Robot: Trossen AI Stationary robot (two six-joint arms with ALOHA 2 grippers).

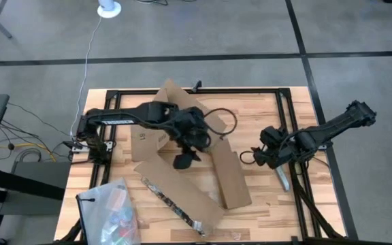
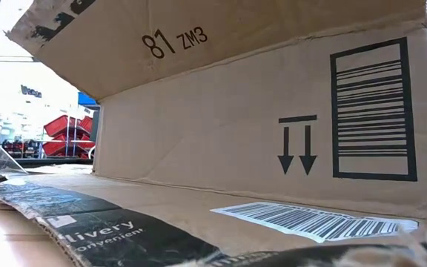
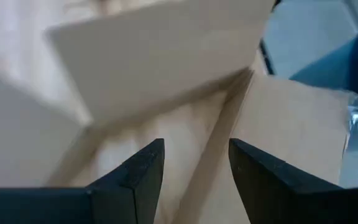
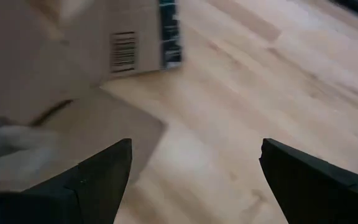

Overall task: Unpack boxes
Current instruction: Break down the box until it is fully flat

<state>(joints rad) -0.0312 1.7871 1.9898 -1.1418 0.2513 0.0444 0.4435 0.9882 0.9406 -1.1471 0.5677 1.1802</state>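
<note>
The cardboard box (image 1: 182, 146) is seen lying opened out near the middle of the wooden worktop (image 1: 264, 122), its flaps splayed outward. One long flap (image 1: 231, 178) is laid toward the front edge of the worktop beside the box, and another flap (image 1: 175, 197) with a dark printed tape strip (image 1: 172, 204) is spread in front of the box. In the low view the box's inner wall (image 2: 221, 126) is shown upright, printed with two downward arrows and a barcode frame, the "81" print (image 2: 154, 44) is carried on the raised flap above it, and a white barcode label (image 2: 310, 220) is seen on the flap lying flat.

The left arm is stretched from the worktop's left edge across the box, its wrist bent downward over the box opening. The left gripper (image 3: 194, 165) is held inside the box with its fingers a little apart, nothing being pinched between them; cardboard panels are seen just ahead of it.

The right arm is folded low to the right of the box, well apart from it. The right gripper (image 4: 194, 168) is spread wide above bare worktop, pointed toward the box's corner.

A clear plastic bag (image 1: 107, 207) is lying at the front left corner of the worktop, away from the box.
</note>
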